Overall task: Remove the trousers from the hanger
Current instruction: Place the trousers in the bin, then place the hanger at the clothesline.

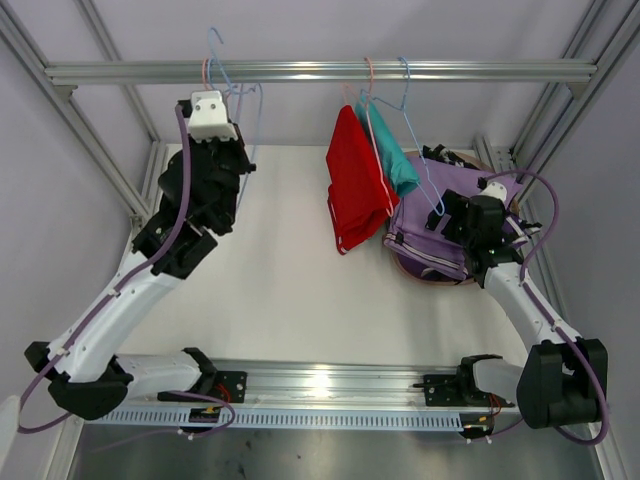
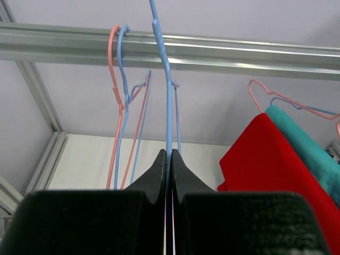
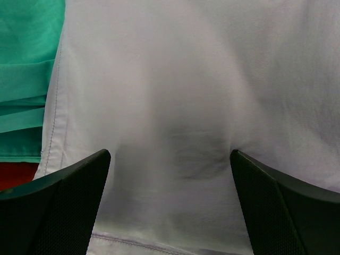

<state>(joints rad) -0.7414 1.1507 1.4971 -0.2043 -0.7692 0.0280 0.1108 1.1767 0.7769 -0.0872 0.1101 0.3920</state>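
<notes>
The left gripper (image 2: 169, 155) is pinched shut on the wire of a bare blue hanger (image 2: 168, 106) beside the rail (image 2: 212, 53), above the far left corner of the table (image 1: 280, 290). The right gripper (image 3: 170, 159) stands wide open and holds nothing, just over the lilac trousers (image 3: 186, 79) heaped at the far right corner. The red trousers (image 1: 355, 185) and teal trousers (image 1: 398, 160) hang at mid-rail, so the step likely calls for parking the bare hanger well apart from them and lifting the open jaws straight up off the cloth.
</notes>
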